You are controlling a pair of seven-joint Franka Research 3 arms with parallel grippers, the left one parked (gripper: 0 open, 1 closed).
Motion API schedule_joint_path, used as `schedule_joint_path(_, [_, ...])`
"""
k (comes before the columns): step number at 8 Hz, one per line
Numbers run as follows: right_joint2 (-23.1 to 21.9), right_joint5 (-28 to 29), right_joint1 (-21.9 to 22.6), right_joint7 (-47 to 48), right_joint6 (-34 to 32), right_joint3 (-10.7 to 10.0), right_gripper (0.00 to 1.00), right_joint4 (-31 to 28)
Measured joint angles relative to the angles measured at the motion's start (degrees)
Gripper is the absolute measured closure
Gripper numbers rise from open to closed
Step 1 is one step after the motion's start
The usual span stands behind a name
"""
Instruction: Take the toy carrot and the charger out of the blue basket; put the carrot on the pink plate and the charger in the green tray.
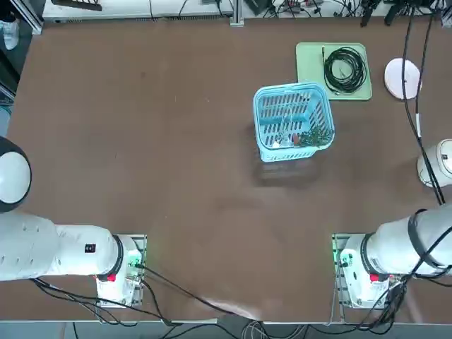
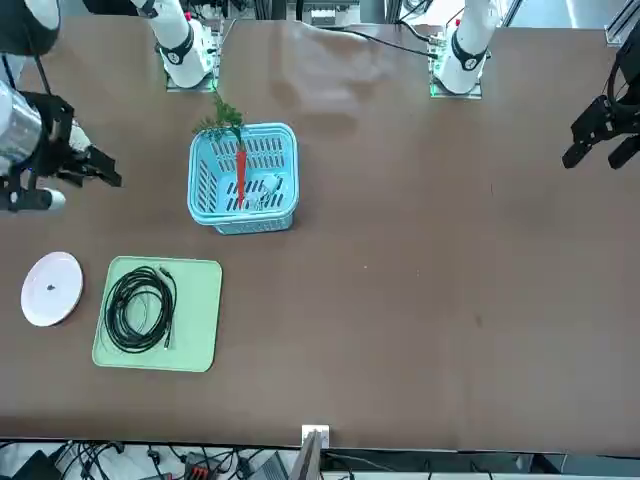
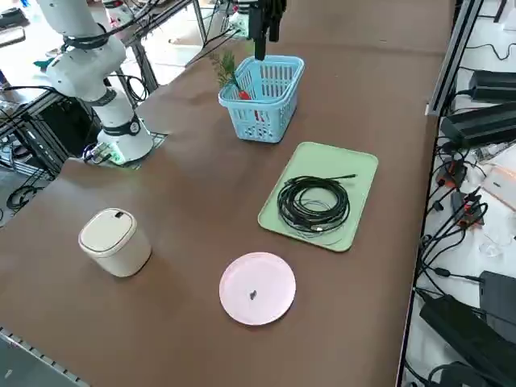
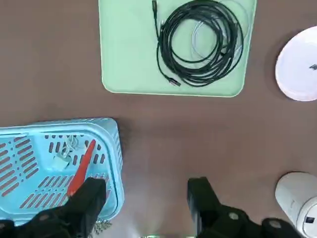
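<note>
Brown tabletop: your right gripper [image 4: 146, 198] hangs with fingers spread and empty, beside the blue basket [image 4: 115, 148]. Carrot [image 4: 81, 166] and charger [image 4: 62, 159] lie inside the basket. Farther off, the green tray [image 4: 129, 54] carries a coiled black cable [image 4: 200, 42], with the pink plate [image 4: 297, 67] at its right.

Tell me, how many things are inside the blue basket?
2: the toy carrot lies across the blue basket, leafy top over the rim, and the white charger sits beside it. Something smaller could hide underneath.
</note>
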Motion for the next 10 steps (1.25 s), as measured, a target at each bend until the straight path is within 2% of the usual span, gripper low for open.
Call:
schedule_joint_path(2, [-0.5,0.4,3.7,1.7,1.0,0.5,0.0,-3.1])
schedule_joint_path(3, [-1.6,0.4,7.2,5.8,4.0,0.8,0.0,-6.6])
schedule_joint_path(6, [-6.2,0.0,17.8,18.2,17.2,1.2,0.0,-23.0])
schedule_joint_path(8, [-7.8,-0.3,20.7,23.2,24.3,1.2,0.0,-32.1])
schedule_joint_path(10, [-7.9,-0.4,21.5,25.0,31.2,1.2,0.0,-38.7])
